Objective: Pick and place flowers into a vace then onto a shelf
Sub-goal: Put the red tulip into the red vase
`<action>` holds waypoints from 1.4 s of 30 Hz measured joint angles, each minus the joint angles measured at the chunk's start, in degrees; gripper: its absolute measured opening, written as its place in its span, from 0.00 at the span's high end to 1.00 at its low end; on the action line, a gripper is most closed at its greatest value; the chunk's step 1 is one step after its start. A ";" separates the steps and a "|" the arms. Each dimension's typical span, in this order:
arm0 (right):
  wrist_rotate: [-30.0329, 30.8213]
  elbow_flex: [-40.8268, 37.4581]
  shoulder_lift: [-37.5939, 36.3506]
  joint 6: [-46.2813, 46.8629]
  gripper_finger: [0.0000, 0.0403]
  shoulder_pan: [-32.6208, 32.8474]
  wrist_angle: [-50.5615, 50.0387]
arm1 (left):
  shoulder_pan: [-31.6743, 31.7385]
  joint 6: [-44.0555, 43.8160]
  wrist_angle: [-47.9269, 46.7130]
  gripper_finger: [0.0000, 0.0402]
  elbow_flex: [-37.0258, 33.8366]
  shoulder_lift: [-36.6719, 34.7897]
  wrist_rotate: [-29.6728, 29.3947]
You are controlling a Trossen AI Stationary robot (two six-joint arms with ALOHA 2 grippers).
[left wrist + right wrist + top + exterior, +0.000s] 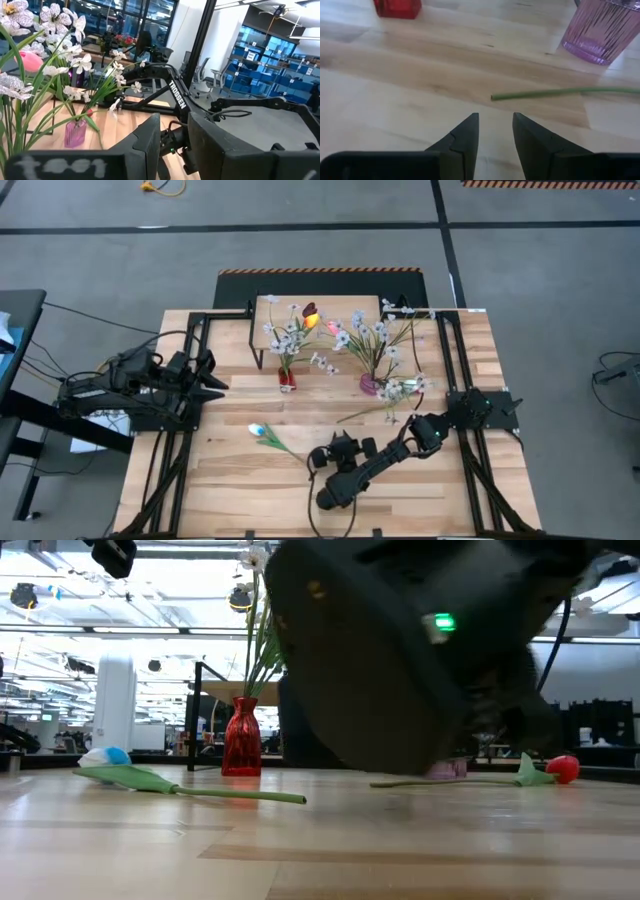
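**Desk:** What did the right gripper (494,134) have?

**Photographer:** Nothing. Its fingers stood slightly parted and empty, low over the table (395,105), with a loose green stem (560,93) just ahead, beside the purple vase (605,30). A good pick, I'd judge, meant advancing to straddle the stem squarely.

**Desk:** And beyond?

**Photographer:** A white tulip (262,433) lay off to one side; the red vase (287,378) stood farther on, before the shelf (362,304). The left gripper (218,383), slightly parted, empty, waited apart. Behind: an open hall.

Flowers (372,340) stand in two vases — white tulip (268,436) lies flat.
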 joint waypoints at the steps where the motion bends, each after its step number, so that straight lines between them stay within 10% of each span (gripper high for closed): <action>1: 0.00 0.15 -0.02 0.04 0.72 -0.32 0.02 | 0.00 0.00 -0.16 0.78 0.00 0.00 -0.01; 19: 1.38 4.43 -0.11 -7.12 0.77 -6.05 -0.04 | 0.00 -0.28 -2.24 0.78 0.00 -0.02 1.72; 26: 3.67 11.05 -0.15 -25.80 0.77 -3.73 -0.04 | 0.00 -0.28 -3.54 0.78 0.00 -0.02 1.74; 34: -18.74 15.84 -6.22 -57.48 0.77 1.93 3.89 | 0.01 -1.10 -3.64 0.78 0.00 -0.03 1.74; 42: -34.09 15.75 -19.39 -52.16 0.77 12.69 0.08 | 0.02 -1.11 -3.22 0.78 0.00 -0.03 1.50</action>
